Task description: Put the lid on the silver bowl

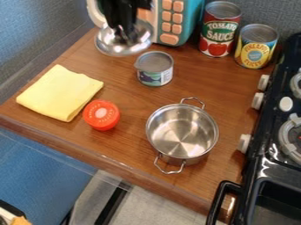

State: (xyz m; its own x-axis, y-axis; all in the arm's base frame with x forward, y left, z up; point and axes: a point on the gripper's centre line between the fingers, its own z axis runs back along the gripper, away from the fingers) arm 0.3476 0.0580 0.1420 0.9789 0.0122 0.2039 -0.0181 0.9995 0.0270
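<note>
While the shiny metal lid [120, 49] hangs in my black two-finger hand [124, 35], the round silver bowl [183, 134] sits uncovered

Since the lid is off the bowl and up in my grip, I take the step in hand to be the carry, with the placing itself not yet done. My hand is at the top of the camera view, in front of the teal toy microwave with peach buttons [171, 23], its fingers closed on the top of the lid; I can't see the knob between them. The lid hangs beneath with a slight tilt, as far as I can judge.

The bowl, with its two wire handles, stands upright on the brown wooden counter [132, 143], between the orange-red round-topped jar [101, 115] and the black stove [281, 171]. Its mouth faces up and I see nothing inside, so the rim looks ready to take the lid.

What I need next is a move down and to the right in the camera view, high enough to clear the short grey-topped can [155, 69], which stands between the lid and the bowl. Over the bowl I would level the lid, centre it on the rim, lower it gently and only then let go. My worry is the tilt: if one edge lands first, the lid could slide off or drop partly inside, and a hard press off-centre might shift the bowl. Smooth metal may also swivel in my grip, so I'd go slowly.
</note>
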